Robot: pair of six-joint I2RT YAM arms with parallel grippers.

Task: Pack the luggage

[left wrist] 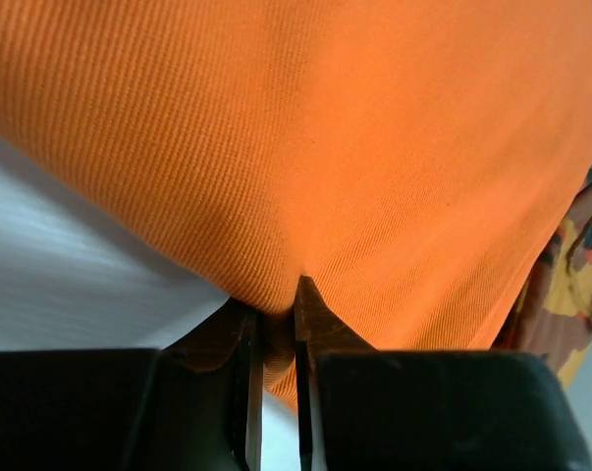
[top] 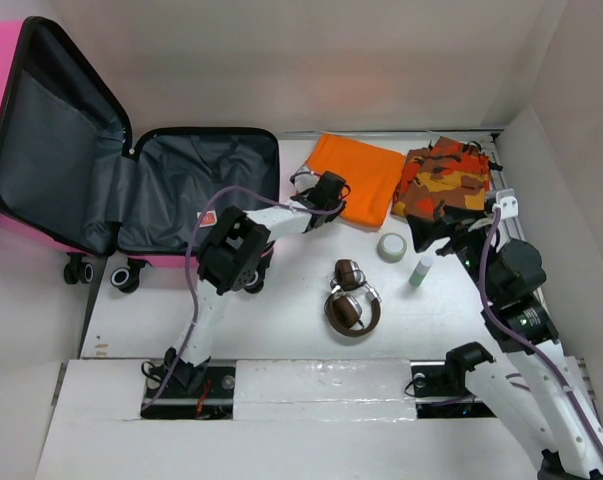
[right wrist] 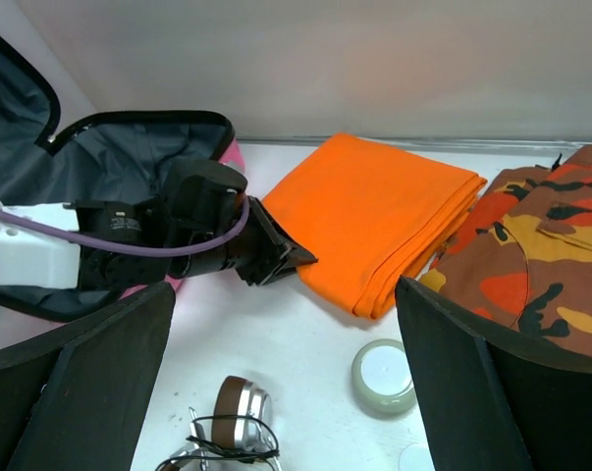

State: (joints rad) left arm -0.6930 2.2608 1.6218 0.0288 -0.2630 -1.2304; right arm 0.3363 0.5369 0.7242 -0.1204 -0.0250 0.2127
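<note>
**A:** Where is the luggage [top: 181, 185]?

**B:** At the far left of the table [top: 281, 325], lying open. Its pink lid leans up on the left, and the grey-lined half lies flat to the right of it, with the wheels on the near side.

**A:** And the left gripper [left wrist: 274, 339]?

**B:** Just right of the luggage. Its jaws are pressed together on the near left edge of the folded orange cloth [top: 371, 178], with a fold of fabric pinched between them.

**A:** What lies further right?

**B:** Brown headphones [top: 351, 298] near the middle. To their right are a round tin [top: 391, 246] and a small bottle [top: 421, 270]. At the far right, a camouflage garment [top: 446, 180] lies just beside the orange cloth.

**A:** The right gripper [right wrist: 286, 334]?

**B:** Its jaws are spread wide and hold nothing. It hovers at the near edge of the camouflage garment.
</note>
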